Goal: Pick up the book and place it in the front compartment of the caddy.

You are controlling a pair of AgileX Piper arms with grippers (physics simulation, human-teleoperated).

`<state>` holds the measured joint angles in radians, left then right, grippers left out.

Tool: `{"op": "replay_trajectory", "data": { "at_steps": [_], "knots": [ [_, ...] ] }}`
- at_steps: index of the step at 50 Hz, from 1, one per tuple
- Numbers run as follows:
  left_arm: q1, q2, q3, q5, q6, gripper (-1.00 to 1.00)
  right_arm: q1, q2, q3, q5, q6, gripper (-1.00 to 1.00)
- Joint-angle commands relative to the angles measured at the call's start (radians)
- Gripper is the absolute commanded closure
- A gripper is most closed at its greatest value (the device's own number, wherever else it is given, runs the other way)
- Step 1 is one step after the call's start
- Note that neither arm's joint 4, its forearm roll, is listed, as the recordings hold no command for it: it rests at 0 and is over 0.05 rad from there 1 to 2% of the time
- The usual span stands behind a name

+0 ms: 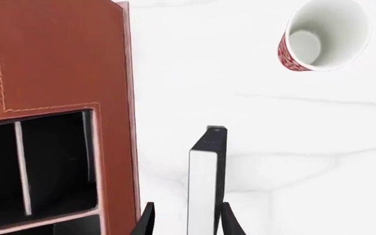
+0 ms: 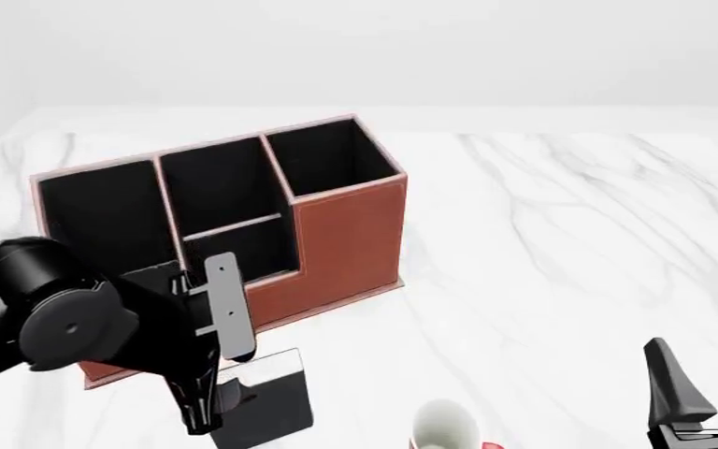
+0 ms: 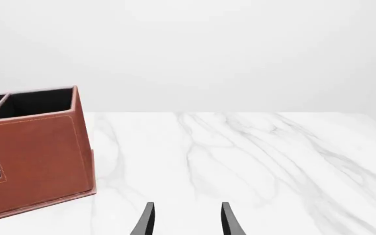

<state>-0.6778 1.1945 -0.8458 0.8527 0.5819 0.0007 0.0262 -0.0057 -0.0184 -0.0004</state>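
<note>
My left gripper is open around the book: in my left wrist view a finger stands on either side of it, and the gap between them is clearly wider than the book is thin. The book stands on edge between the open fingers, its white page edge facing my wrist camera and its black cover to the side, with its long axis running straight out along my fingers, away from the wrist. In the front view the book is below my left gripper near the bottom edge, its dark cover turned toward the camera, just in front of the caddy and apart from it. Whether its lower end touches the bench I cannot tell.

The caddy lies just beside the book in my left wrist view, its red-brown wall alongside and the black-lined front compartment open next to it. A mug stands well apart on the white marbled bench.

My right gripper is released, its fingers spread and holding nothing, low at the right of the front view.
</note>
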Motion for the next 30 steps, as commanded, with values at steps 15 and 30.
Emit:
{"op": "replay_trajectory", "data": {
  "at_steps": [15,30],
  "knots": [
    [-0.042,0.054,0.035,-0.058,-0.044,-1.00,0.000,-0.003,0.001,0.002,0.000,-1.00],
    [-0.046,0.081,0.062,-0.099,-0.057,-1.00,0.000,-0.003,0.001,0.002,0.000,-1.00]
  ]
}}
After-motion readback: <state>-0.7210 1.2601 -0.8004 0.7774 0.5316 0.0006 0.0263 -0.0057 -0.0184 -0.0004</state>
